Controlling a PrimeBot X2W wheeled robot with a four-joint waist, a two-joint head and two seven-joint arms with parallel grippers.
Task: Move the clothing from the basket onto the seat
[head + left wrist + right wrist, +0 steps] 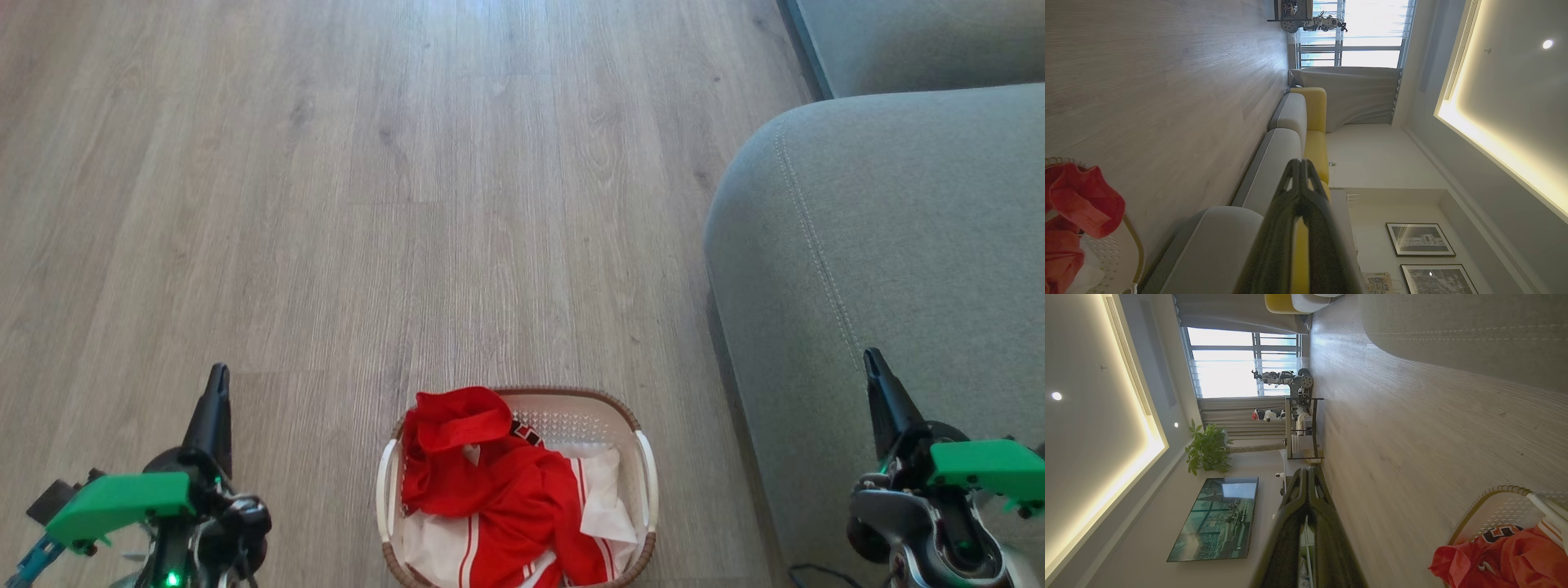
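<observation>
Red clothing (498,482) with white stripes lies heaped in the white basket (647,469) at the bottom middle of the head view, on the floor. The grey-green seat (890,269) fills the right side. My left gripper (217,377) stands shut and empty at the lower left, well left of the basket. Shut and empty too, my right gripper (872,359) hovers over the seat's front, right of the basket. In the left wrist view, clothing (1077,204) and basket (1133,249) show at the lower left, past my left gripper (1300,163). The right wrist view has my right gripper (1306,471), clothing (1498,559) and basket (1490,496).
Pale wood floor (367,180) stretches ahead and to the left. A second sofa cushion (922,41) lies at the top right. Far off, the right wrist view holds a shelf with robots (1300,416), a plant (1208,449) and a wall screen (1220,518).
</observation>
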